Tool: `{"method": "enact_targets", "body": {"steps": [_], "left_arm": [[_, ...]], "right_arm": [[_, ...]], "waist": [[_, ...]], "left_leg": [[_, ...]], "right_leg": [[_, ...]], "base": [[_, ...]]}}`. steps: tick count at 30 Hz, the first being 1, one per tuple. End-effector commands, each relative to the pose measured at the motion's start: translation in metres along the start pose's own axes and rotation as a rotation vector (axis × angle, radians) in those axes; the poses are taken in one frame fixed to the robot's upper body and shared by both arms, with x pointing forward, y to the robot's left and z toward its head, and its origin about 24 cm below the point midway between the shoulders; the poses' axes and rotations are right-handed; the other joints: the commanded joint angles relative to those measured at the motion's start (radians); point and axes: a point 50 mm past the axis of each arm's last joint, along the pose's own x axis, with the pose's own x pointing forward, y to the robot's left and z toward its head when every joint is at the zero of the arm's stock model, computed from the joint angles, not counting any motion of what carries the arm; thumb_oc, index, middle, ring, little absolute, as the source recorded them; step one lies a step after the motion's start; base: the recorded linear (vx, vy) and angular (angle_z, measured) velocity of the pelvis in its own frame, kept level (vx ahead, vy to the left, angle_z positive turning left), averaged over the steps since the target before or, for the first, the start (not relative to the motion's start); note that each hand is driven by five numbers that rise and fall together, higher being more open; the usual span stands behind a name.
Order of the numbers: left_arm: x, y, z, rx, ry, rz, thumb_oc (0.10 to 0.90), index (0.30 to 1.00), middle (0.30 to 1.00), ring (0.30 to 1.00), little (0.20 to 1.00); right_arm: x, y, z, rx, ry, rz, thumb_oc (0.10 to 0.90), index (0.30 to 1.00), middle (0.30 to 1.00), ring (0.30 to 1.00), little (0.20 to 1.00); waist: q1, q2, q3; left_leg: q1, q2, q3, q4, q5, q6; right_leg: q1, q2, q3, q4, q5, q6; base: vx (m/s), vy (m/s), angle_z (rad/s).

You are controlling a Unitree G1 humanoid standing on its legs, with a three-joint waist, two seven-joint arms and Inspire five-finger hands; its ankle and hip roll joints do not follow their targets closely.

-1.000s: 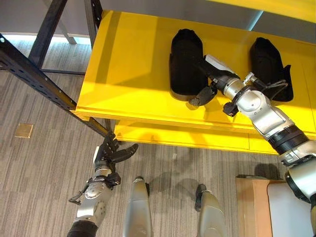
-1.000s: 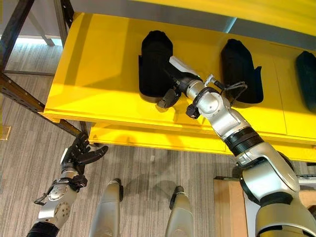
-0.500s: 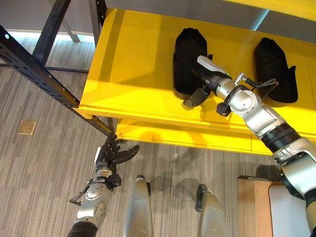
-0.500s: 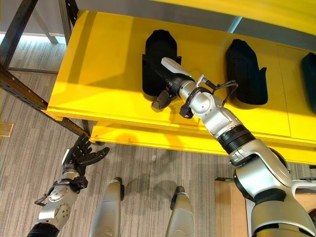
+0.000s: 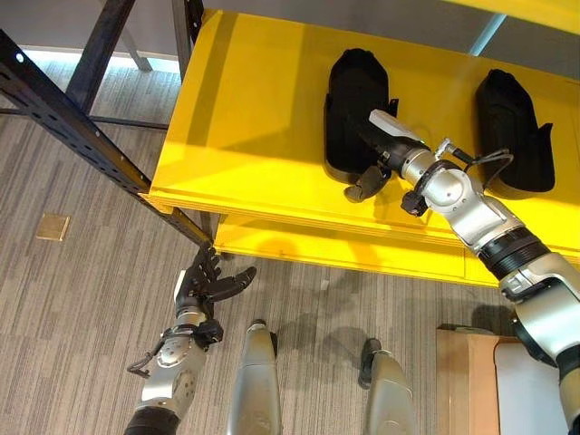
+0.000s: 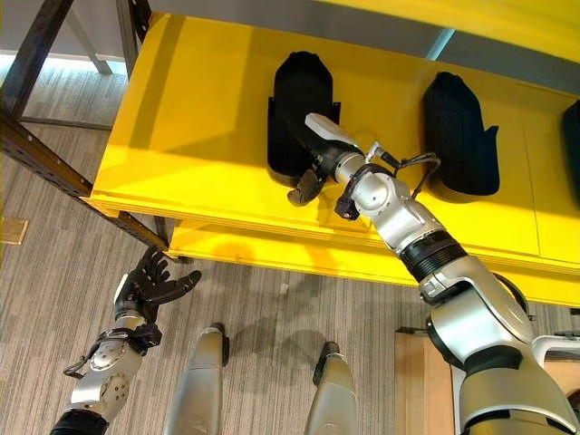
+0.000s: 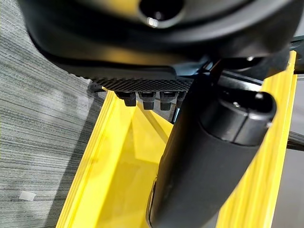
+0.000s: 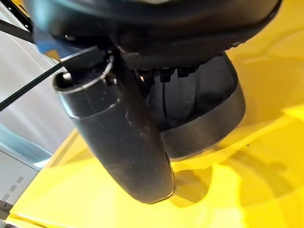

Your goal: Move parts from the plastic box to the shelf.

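A black moulded part (image 5: pixel 349 100) lies on the yellow shelf (image 5: pixel 245 118), toward its left half. My right hand (image 5: pixel 381 149) reaches over that part's front right edge with its fingers over the hollow and its thumb (image 5: pixel 362 186) hanging free over the shelf's front. The right wrist view shows the same part (image 8: pixel 209 109) behind the fingers, with the thumb (image 8: pixel 123 137) clear of it. A second black part (image 5: pixel 512 127) lies further right on the shelf. My left hand (image 5: pixel 204 285) hangs low over the floor, fingers spread, holding nothing.
A third black part (image 6: pixel 575 136) sits at the shelf's far right. A black perforated steel upright (image 5: pixel 72 118) runs diagonally at the left. Below the shelf is a lower yellow ledge (image 5: pixel 335 249). A wooden box edge (image 5: pixel 462 372) stands at lower right. A brown plate (image 5: pixel 53 227) lies on the carpet.
The camera has shifted, sliding the whole scene slightly rightward. My right hand has moved in closer over the left black part; the parts have stayed put on the shelf. The left hand has not moved.
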Motion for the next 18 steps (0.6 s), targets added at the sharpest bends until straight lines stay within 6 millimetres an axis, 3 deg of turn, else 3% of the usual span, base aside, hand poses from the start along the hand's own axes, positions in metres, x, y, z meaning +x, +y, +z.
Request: {"method": "enact_targets", "body": {"steps": [1,18], "left_arm": [[-0.001,-0.006,0.019,0.024,-0.126,-0.062,0.9,1.0,1.0,1.0,1.0],[-0.002,-0.004,0.02,0.021,-0.131,-0.051,0.9,1.0,1.0,1.0,1.0]], "right_arm": [[0.01,-0.041,0.03,-0.007,-0.102,-0.178,0.9,1.0,1.0,1.0,1.0],[0.01,-0.044,0.009,0.078,-0.004,-0.258,0.9,1.0,1.0,1.0,1.0]], "waist": [[0.008,-0.007,-0.069],[0.011,0.005,-0.062]], "left_leg": [[-0.063,0.005,-0.069,-0.037,0.042,0.025],[-0.068,0.003,-0.068,-0.03,0.04,0.026]], "right_leg": [[0.045,0.001,0.001,0.05,-0.052,-0.066],[0.034,0.001,0.005,0.064,-0.055,-0.066]], "base": [[0.0,0.0,0.0],[0.0,0.0,0.0]]}}
